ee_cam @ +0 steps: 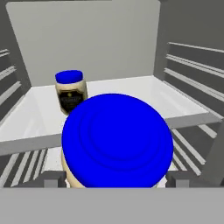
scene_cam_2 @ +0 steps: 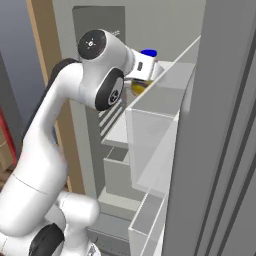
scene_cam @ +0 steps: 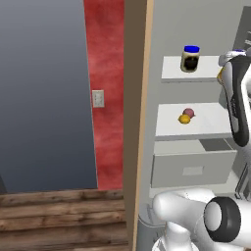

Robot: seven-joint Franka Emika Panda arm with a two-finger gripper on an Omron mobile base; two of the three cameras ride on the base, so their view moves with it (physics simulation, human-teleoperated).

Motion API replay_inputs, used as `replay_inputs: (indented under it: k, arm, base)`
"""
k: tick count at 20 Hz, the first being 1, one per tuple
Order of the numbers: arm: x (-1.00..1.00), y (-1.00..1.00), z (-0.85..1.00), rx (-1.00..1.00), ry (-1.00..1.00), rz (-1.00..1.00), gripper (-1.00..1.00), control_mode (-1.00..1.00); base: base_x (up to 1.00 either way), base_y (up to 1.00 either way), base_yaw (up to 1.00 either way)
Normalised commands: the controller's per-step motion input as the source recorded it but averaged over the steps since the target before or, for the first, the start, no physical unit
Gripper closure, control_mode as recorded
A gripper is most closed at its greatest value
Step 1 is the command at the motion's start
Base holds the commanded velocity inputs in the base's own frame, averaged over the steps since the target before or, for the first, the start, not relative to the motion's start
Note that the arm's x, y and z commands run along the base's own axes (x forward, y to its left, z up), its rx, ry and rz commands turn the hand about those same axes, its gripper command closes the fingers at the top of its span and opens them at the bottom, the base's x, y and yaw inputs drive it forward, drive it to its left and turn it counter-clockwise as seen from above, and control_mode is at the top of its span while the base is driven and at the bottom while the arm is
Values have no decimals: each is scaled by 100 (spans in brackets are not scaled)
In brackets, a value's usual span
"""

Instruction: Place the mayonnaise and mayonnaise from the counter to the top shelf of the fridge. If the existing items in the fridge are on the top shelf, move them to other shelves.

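Observation:
One darker mayonnaise jar (scene_cam: 190,59) with a blue lid stands upright on the fridge's top shelf (scene_cam: 171,68), toward its left; the hand view has this jar (ee_cam: 70,92) at the back left. My gripper (ee_cam: 113,179) is shut on the second mayonnaise jar (ee_cam: 117,138), whose blue lid sits large between the fingertips (ee_cam: 50,179). In the right base view the held jar (scene_cam_2: 148,54) hangs at top-shelf height, just before the shelf's front edge. The dark red fruit (scene_cam: 189,112) and the orange-yellow fruit (scene_cam: 184,119) lie touching on the second shelf (scene_cam: 211,127).
A box drawer (scene_cam: 191,169) sits below the second shelf. Clear door racks (scene_cam_2: 150,145) stand close on the right of the arm. Ribbed side walls (ee_cam: 188,61) flank the top shelf. A tan wooden panel (scene_cam: 135,122) and a red wall (scene_cam: 105,59) border the fridge's left.

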Motion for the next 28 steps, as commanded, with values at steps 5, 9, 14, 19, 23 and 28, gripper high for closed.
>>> replay_inputs:
  k: [5,9,14,19,23,28]
  arm:
    - [99,-46,2,0,0,0,100,-100]
    - [76,-31,0,0,0,0,100,-100]
    - [63,0,0,0,1,0,100,-100]
    - [56,0,-4,-4,5,0,100,-100]
    - [28,0,-25,-6,6,0,100,-100]
    - [21,0,-27,-6,2,0,100,-100]
  base:
    - [0,0,0]
    - [0,0,0]
    - [0,0,0]
    - [0,0,0]
    - [0,0,0]
    - [0,0,0]
